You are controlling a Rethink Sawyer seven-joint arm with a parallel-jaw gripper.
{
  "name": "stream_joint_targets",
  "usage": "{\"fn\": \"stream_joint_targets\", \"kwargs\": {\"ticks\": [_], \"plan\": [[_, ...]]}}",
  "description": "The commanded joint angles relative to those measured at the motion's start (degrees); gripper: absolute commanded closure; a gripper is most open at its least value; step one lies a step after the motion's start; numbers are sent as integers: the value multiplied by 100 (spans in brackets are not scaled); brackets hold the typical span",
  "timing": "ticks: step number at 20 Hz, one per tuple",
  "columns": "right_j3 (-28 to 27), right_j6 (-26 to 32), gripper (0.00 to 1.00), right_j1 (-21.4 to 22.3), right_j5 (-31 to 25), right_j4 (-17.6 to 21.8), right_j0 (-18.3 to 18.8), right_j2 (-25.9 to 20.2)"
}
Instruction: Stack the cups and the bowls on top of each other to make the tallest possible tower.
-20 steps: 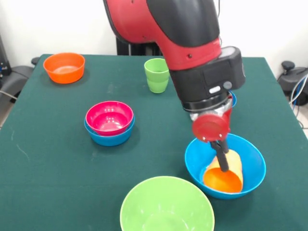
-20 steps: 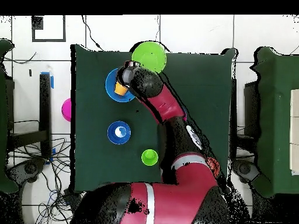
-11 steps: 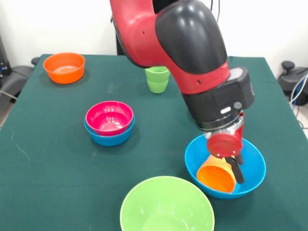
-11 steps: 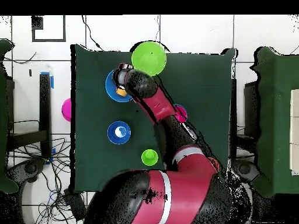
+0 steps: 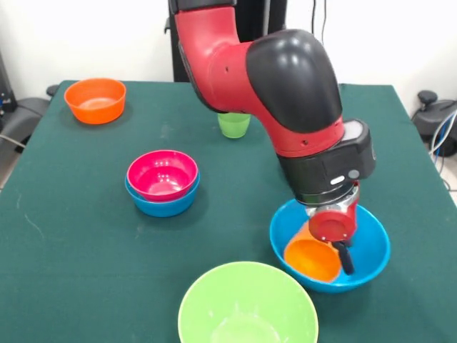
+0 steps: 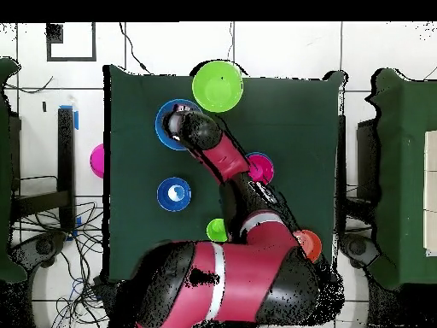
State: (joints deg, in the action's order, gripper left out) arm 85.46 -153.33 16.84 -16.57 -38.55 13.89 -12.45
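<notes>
Item under handling: the ribbed orange-yellow plastic tumbler [image 5: 312, 257] lies tipped on its side inside the large glossy blue plastic bowl [image 5: 370, 251], at the lower right of the front view, its open mouth facing the lower left of the frame. In the overhead view the same bowl [image 6: 162, 128] sits at upper left of centre, and the arm hides the tumbler.

Handling judgement: the tumbler appears light, stiff and thin-walled. Its glossy wall is likely slippery, though the ribs should give some purchase. The rim is the practical place to take hold, one finger inside and one outside. Lying in a curved bowl, it may roll or slide if nudged.

Gripper [image 5: 341, 254]: it reaches down into the blue bowl, and one dark finger [image 5: 345, 258] shows against the tumbler's right edge near the rim. The second finger is hidden behind the red wrist disc, so I cannot tell whether the gripper is clenched on the tumbler or merely touching it.

Other task items: a small pink-red plastic bowl [image 5: 163, 173] is nested in a small blue plastic bowl [image 5: 163, 205] at left of centre. The large lime green plastic bowl [image 5: 247, 306] stands at bottom centre. The dark green bench [image 5: 86, 250] carries all of these.
</notes>
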Motion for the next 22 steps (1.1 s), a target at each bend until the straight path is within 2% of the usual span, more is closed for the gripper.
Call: {"fn": "stream_joint_targets", "kwargs": {"ticks": [1,2,7,9,14,20,22], "plan": [[-445,-1572,0,-151,-324,-155,-968,1929],[-406,-1659,0,-113,-388,-168,-1064,2125],[-163,-1770,0,191,-642,-273,-1259,2269],[-36,-1750,0,386,-819,-261,-1270,2299],[37,-2128,0,800,-1458,-273,-1568,2452],[-31,-2247,0,945,-1799,-185,-1686,2641],[3,-2095,0,917,-1719,-187,-1584,2562]]}}
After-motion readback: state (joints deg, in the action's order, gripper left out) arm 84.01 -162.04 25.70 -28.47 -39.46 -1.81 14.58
